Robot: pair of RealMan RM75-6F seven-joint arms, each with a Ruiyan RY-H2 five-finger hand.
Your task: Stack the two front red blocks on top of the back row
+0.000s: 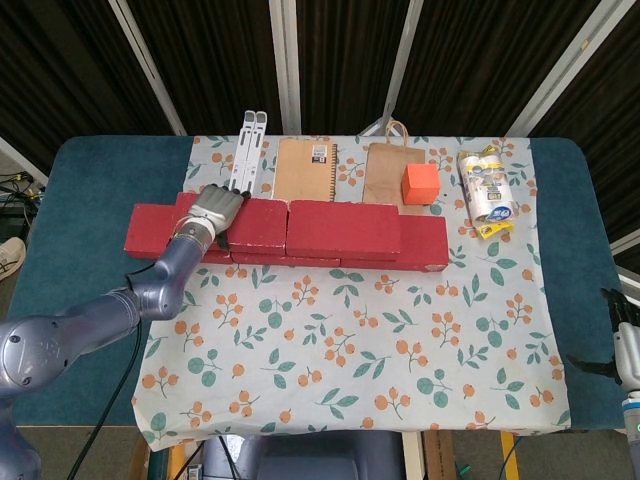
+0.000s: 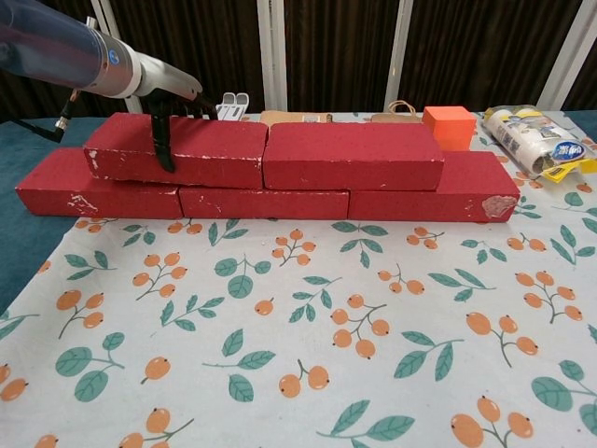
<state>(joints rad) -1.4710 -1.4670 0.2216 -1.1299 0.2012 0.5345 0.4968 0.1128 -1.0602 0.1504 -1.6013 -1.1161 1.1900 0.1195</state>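
Note:
Three red blocks form the bottom row: left (image 2: 93, 191), middle (image 2: 264, 203) and right (image 2: 438, 191). Two more red blocks lie on top of them, the upper left block (image 2: 201, 149) (image 1: 258, 224) and the upper right block (image 2: 353, 156) (image 1: 343, 228), end to end. My left hand (image 1: 212, 208) (image 2: 170, 105) grips the upper left block near its left end, fingers over the top and thumb (image 2: 164, 145) down the front face. My right hand (image 1: 625, 348) hangs off the table's front right corner, holding nothing, fingers apart.
Behind the blocks lie a white folding stand (image 1: 248, 148), a brown notebook (image 1: 306, 170), a paper bag (image 1: 395, 172) bearing an orange cube (image 1: 421, 183) (image 2: 449, 126), and a wrapped packet (image 1: 485, 190). The floral cloth (image 1: 350, 350) covers the table in front.

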